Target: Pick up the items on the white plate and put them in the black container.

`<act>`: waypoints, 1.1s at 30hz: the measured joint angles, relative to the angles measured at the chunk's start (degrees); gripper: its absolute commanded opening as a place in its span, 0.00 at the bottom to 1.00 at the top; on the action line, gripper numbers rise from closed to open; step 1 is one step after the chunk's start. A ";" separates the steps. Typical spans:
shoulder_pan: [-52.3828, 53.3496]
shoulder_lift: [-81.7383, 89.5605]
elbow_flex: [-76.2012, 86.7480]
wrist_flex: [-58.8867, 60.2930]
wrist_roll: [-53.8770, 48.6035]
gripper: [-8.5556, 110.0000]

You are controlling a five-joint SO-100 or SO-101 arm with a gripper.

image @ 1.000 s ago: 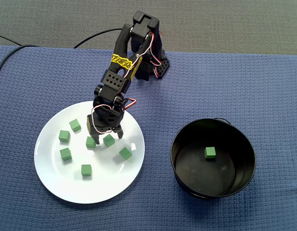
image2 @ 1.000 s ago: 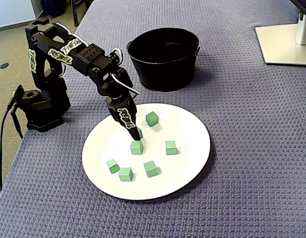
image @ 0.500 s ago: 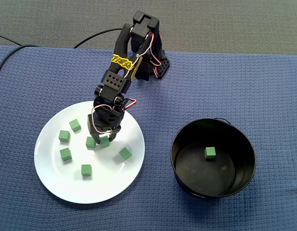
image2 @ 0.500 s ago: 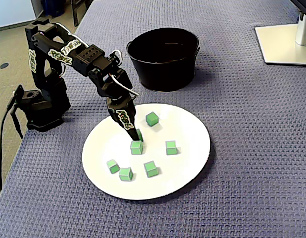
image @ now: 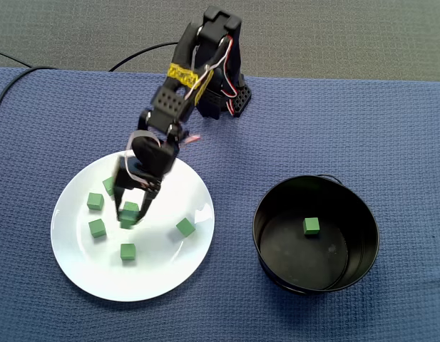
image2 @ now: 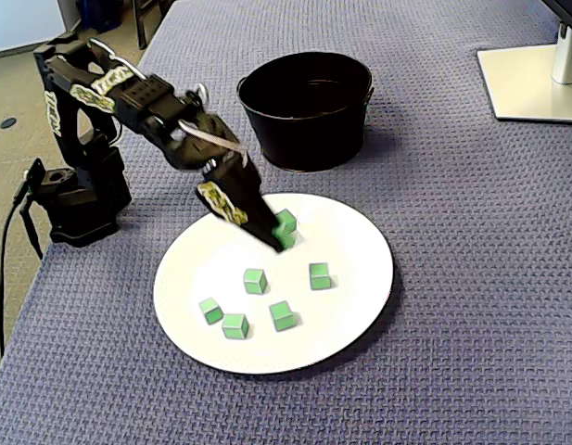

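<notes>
My gripper (image: 130, 214) (image2: 284, 241) is shut on a small green cube (image: 128, 212) (image2: 286, 239) and holds it a little above the white plate (image: 84, 271) (image2: 355, 241). Several other green cubes lie on the plate, among them one (image: 185, 227) to the right of the gripper in a fixed view and one (image2: 256, 280) below the raised fingers. In a fixed view the arm partly covers the cube (image: 108, 185) at the plate's upper left. The black container (image: 316, 178) (image2: 304, 130) stands apart from the plate with one green cube (image: 311, 226) inside.
The arm's base (image: 230, 100) (image2: 77, 199) sits on the blue woven cloth behind the plate. A white stand foot (image2: 531, 83) lies at the far right corner. A black cable (image: 134, 58) runs off behind the base.
The gripper closed on a cube at the plate's middle and has risen off the plate with it, tilting upward. The remaining cubes stay where they were.
</notes>
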 measured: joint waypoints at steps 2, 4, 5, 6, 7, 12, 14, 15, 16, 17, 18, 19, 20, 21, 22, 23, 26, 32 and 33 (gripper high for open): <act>0.18 4.57 0.00 -3.69 4.75 0.07; -1.05 8.79 0.00 -6.68 9.93 0.07; -2.02 10.99 0.00 -7.65 12.92 0.07; -3.34 13.10 0.00 -8.17 15.91 0.07; -4.75 15.12 -0.35 -8.26 19.07 0.07; -14.77 25.40 -6.86 -4.66 33.57 0.07; -20.30 28.39 -11.87 0.26 38.14 0.07; -23.03 29.27 -14.68 3.08 39.99 0.07; -25.84 29.79 -17.75 5.89 41.31 0.07; -28.74 30.06 -20.92 8.88 41.92 0.07; -31.64 30.15 -23.82 12.04 42.54 0.07; -34.37 30.06 -26.72 15.29 43.51 0.07; -37.53 29.44 -29.62 18.37 44.38 0.07; -40.17 28.56 -32.26 21.45 45.35 0.07; -42.54 27.25 -34.63 23.99 46.76 0.07; -44.38 25.75 -36.74 25.75 48.43 0.07; -47.55 19.25 -41.48 28.48 54.05 0.07; -52.29 3.43 -46.14 41.40 65.04 0.07; -52.65 1.32 -46.14 43.07 66.53 0.07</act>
